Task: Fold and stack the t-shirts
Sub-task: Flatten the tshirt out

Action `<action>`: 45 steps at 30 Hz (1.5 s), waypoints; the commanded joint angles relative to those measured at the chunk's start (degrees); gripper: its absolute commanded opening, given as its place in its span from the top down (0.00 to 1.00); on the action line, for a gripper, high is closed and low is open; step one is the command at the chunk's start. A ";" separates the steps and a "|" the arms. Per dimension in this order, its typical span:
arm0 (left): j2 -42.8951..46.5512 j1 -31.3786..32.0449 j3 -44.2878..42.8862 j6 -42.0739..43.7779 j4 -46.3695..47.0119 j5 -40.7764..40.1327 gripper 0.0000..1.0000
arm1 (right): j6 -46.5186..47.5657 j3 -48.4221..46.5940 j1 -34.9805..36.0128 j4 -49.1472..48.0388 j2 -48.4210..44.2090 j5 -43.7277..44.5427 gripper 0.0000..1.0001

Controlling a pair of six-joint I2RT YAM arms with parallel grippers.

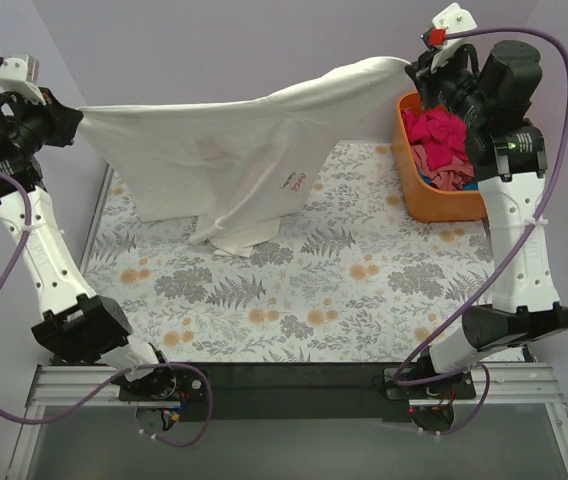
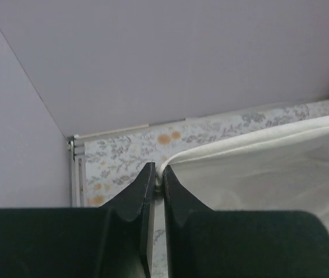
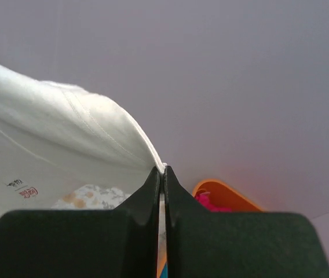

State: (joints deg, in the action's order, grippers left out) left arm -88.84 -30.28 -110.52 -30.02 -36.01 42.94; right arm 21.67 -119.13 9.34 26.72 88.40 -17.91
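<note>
A white t-shirt (image 1: 234, 150) with a small red chest logo hangs stretched in the air between both grippers, its lower part drooping onto the floral table cover. My left gripper (image 1: 72, 122) is shut on its left corner, seen in the left wrist view (image 2: 159, 174) with the white cloth (image 2: 269, 168) running right. My right gripper (image 1: 416, 66) is shut on its right corner, high at the back right; the right wrist view (image 3: 162, 171) shows the white hem (image 3: 66, 133) pinched between the fingertips. Magenta, pink and blue t-shirts (image 1: 442, 140) lie heaped in the tub.
An orange plastic tub (image 1: 434, 200) stands at the back right of the floral cloth (image 1: 314, 300), just under my right arm; its rim also shows in the right wrist view (image 3: 222, 191). Lilac walls close in the back and both sides.
</note>
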 commanded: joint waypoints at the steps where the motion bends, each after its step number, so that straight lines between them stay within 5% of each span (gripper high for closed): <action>1: 11.98 -0.65 4.94 -7.50 13.14 -1.36 1.00 | 2.14 -0.41 -0.91 -8.67 -5.68 5.95 0.99; 7: 29.22 -0.65 18.65 -6.63 25.62 -12.07 1.00 | 5.92 7.15 -0.91 -18.36 -19.30 10.52 0.99; 12: 36.36 -0.65 17.28 -4.52 28.28 -23.22 1.00 | 10.92 8.04 -0.91 -23.11 -26.69 12.99 0.99; 21: 31.98 -0.65 3.06 0.93 26.62 -27.73 1.00 | 18.40 -0.13 -0.91 -29.18 -24.60 12.99 0.99; 26: 28.28 -0.65 1.35 1.54 22.57 -22.31 1.00 | 19.38 2.39 -0.82 -31.64 -21.43 10.72 0.99; 36: 37.42 -0.65 34.99 7.08 19.92 -7.71 1.00 | 20.25 41.41 -0.03 -38.14 -25.91 -1.42 0.99; 41: 33.30 0.04 50.28 10.06 22.81 -5.41 1.00 | 22.36 50.48 2.43 -41.22 -18.89 -1.60 0.99; 45: 22.77 5.30 54.09 11.39 27.56 -9.61 1.00 | 24.82 51.02 3.92 -43.24 -8.36 0.33 0.99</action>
State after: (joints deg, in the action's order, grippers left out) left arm -61.21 -28.23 -57.98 -21.34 -13.47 35.55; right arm 43.64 -67.51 12.53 -8.78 75.53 -19.22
